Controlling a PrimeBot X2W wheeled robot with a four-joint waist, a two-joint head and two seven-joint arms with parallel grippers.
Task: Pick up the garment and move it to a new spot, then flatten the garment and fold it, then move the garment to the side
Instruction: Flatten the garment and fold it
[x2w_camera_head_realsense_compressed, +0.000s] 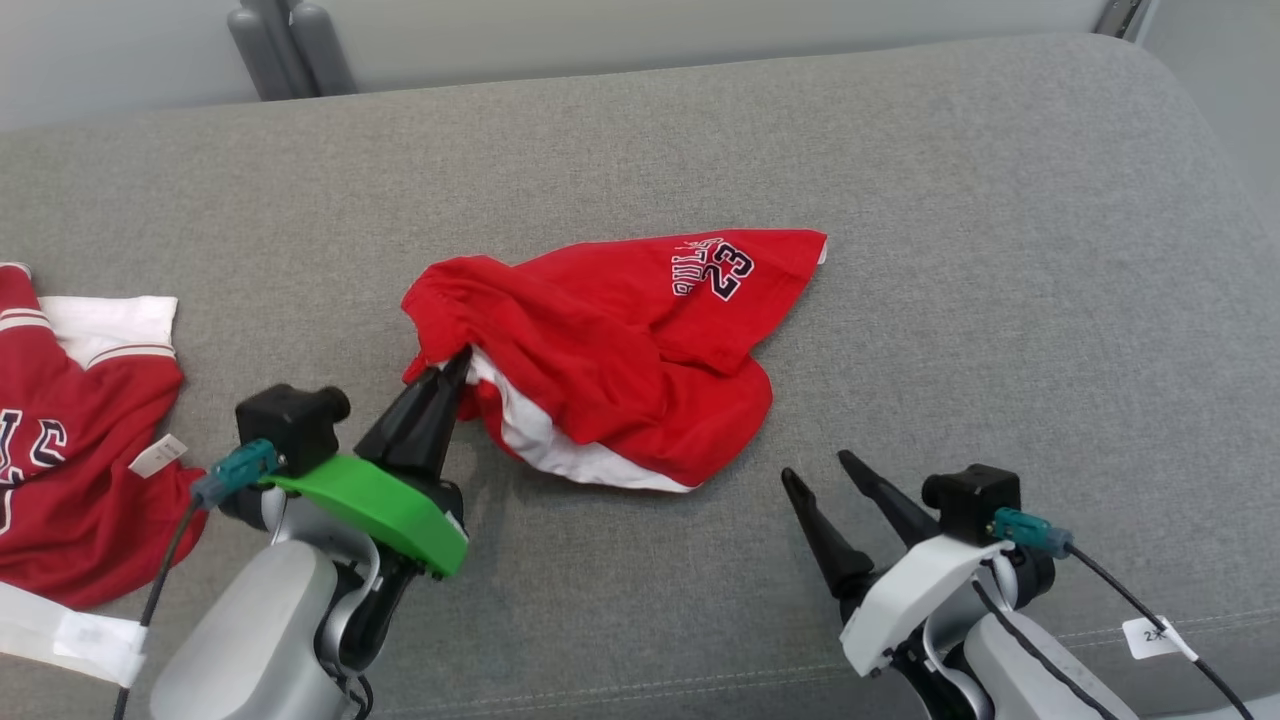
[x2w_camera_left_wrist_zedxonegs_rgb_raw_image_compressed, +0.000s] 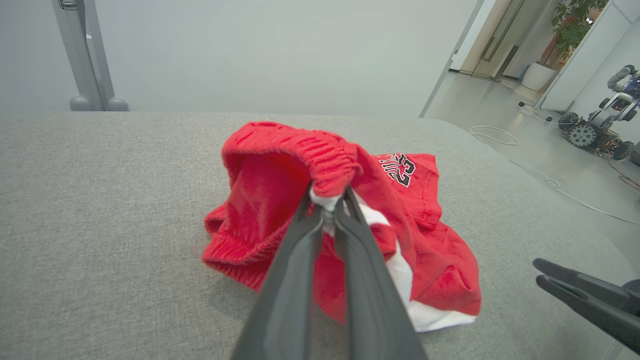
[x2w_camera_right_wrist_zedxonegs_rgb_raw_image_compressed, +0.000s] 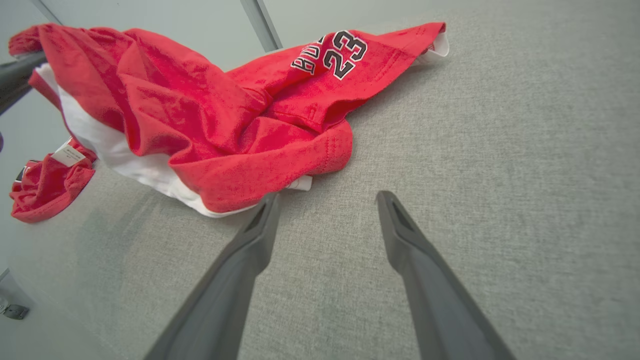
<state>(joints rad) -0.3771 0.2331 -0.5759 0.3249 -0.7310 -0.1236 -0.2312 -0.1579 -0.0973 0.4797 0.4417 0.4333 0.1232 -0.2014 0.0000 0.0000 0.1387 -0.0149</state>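
The shorts (x2w_camera_head_realsense_compressed: 620, 350) lie crumpled in the middle of the head view on a grey cushion (x2w_camera_head_realsense_compressed: 950, 180), red with a white band showing along the lower edge and a "23" print near the upper right corner of the heap. The left gripper (x2w_camera_head_realsense_compressed: 455, 365) reaches up from the lower left of that view to the shorts' left end, its two dark fingers pressed together on the fabric. In the left wrist view the fingers meet at the centre of the frame with a pinch of white and red cloth caught between the tips, right below the ribbed red waistband (x2w_camera_left_wrist_zedxonegs_rgb_raw_image_compressed: 320, 150), which arches up and to the left above them. The right gripper (x2w_camera_head_realsense_compressed: 815, 475) sits at the lower right of the head view, fingers spread wide and holding nothing, its tips apart from the shorts' lower right edge. In the right wrist view its left finger ends just beside the red hem near mid-frame; whether it touches the cloth cannot be told, and the other finger points at bare cushion. A second red garment, a jersey (x2w_camera_head_realsense_compressed: 70, 470) with white trim and a small white tag (x2w_camera_head_realsense_compressed: 158, 455), lies at the left edge of the head view, well apart from the shorts. Grey posts (x2w_camera_head_realsense_compressed: 290, 50) stand behind the cushion at the upper left.
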